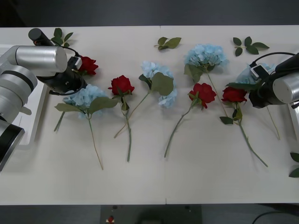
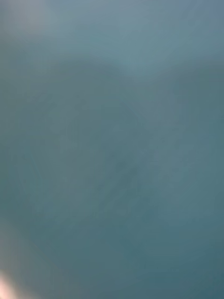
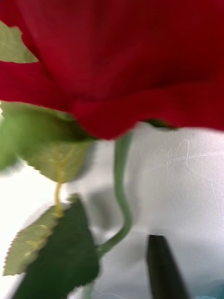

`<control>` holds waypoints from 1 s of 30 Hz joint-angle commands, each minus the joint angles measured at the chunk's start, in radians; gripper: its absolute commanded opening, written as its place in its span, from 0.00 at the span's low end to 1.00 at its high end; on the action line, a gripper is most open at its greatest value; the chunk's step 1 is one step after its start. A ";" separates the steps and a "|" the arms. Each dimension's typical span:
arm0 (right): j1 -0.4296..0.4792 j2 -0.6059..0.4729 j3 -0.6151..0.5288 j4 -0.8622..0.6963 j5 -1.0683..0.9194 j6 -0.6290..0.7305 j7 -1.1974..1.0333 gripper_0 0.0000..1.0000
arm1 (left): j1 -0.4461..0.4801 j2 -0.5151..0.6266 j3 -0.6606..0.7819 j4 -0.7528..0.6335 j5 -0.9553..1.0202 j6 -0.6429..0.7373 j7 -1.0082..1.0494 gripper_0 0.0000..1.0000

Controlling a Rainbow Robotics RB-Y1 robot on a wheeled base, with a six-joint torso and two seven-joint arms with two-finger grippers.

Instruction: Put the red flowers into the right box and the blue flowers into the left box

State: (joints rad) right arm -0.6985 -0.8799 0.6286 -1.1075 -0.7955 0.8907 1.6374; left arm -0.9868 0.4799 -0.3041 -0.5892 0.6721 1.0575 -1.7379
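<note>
Several red flowers and blue flowers lie in a row on the white table. My left gripper (image 1: 77, 71) hangs over the leftmost red rose (image 1: 88, 65); in the left wrist view its red head (image 3: 116, 60) is very close, with its green stem (image 3: 121, 187) curving below. A blue flower (image 1: 86, 95) lies just in front of it. My right gripper (image 1: 251, 78) is down on the rightmost blue flower (image 1: 254, 70), whose pale blue (image 2: 112, 140) presses close in the right wrist view. The left box (image 1: 35, 116) lies at the left edge, under my left arm. The right box is partly in view at the right edge, under my right arm.
More red roses (image 1: 121, 84) (image 1: 202, 92) (image 1: 233, 94) and blue heads (image 1: 156, 74) (image 1: 205, 55) lie across the middle, stems pointing toward me. Loose leaf sprigs (image 1: 168, 43) (image 1: 250, 45) (image 1: 60, 35) lie along the back. The front strip of the table (image 1: 187, 182) is bare.
</note>
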 commanded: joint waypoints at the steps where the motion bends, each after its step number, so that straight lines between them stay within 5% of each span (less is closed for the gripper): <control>1: -0.036 -0.044 -0.021 -0.005 -0.090 -0.004 0.038 0.00 | -0.044 -0.003 0.017 -0.001 0.007 -0.007 0.038 0.00; 15: -0.053 -0.163 -0.063 -0.005 -0.550 -0.001 0.380 0.00 | -0.044 0.014 0.068 -0.064 0.009 0.004 0.015 0.00; 30: -0.049 -0.125 -0.098 0.006 -1.443 0.200 0.838 0.00 | -0.044 0.049 0.143 -0.138 0.073 0.084 -0.041 0.00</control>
State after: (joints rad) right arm -0.7175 -1.0265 0.5363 -1.0994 -2.1648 1.0776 2.3727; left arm -0.9869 0.4911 -0.1664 -0.6865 0.7310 1.1189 -1.7390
